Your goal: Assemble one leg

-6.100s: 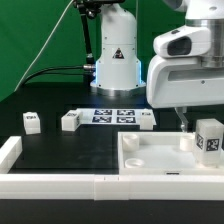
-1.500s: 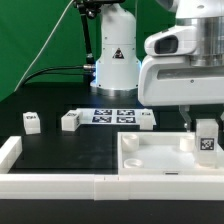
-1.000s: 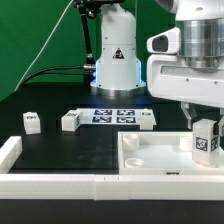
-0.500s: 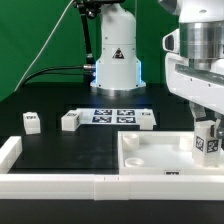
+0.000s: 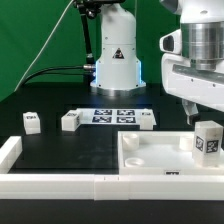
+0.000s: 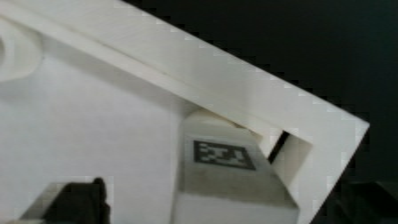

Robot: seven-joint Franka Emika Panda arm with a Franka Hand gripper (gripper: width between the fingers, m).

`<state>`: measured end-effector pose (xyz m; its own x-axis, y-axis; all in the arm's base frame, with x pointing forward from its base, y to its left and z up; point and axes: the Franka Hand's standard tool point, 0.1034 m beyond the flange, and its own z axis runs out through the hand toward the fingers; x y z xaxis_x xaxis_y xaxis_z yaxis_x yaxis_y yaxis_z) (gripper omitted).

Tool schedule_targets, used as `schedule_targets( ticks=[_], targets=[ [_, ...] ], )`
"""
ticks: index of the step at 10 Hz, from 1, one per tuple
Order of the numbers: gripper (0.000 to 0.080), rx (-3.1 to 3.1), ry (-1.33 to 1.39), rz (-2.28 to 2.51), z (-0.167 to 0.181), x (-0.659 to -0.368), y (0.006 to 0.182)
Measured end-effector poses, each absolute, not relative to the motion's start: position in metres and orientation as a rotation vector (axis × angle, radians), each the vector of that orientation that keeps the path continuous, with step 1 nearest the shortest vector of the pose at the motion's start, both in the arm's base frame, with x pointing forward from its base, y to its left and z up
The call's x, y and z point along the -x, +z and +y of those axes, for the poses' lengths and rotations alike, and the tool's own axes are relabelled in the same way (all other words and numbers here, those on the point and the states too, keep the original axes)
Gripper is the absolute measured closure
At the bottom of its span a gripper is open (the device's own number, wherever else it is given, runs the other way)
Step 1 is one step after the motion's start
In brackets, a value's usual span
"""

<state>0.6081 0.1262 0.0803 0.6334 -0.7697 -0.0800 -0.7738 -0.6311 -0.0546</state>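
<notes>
One leg (image 5: 209,140), a small white block with a black-and-white tag on its face, stands upright in the near right corner of the white square panel (image 5: 150,158), just below the tool (image 5: 188,116). The tool hangs over that corner with a clear gap between it and the block, holding nothing. In the wrist view the same leg (image 6: 228,160) sits tucked against the panel's raised rim (image 6: 214,80), and the dark fingertips (image 6: 75,200) show at the frame edge, spread apart and touching nothing. Three more small tagged blocks (image 5: 70,121) rest on the black worktop (image 5: 60,150) well away from the tool, towards the exterior view's left. The marker board (image 5: 112,116) lies flat among them, in front of the robot's white base (image 5: 116,60).
</notes>
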Motion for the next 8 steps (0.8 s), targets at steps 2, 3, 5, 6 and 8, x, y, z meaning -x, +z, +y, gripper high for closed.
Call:
schedule_targets(
  ticks=[2, 3, 5, 6, 8],
  targets=[
    [0.0151, 2.921, 0.07, 0.914, 0.128, -0.608, 0.081],
    [0.0151, 2.967, 0.062, 0.763, 0.128, -0.607, 0.08],
    [0.0151, 3.045, 0.048, 0.379, 0.126, -0.607, 0.08],
    [0.0151, 3.063, 0.043, 0.141, 0.119, -0.608, 0.077],
    [0.0151, 3.088, 0.024, -0.242, 0.117, -0.61, 0.076]
  ],
)
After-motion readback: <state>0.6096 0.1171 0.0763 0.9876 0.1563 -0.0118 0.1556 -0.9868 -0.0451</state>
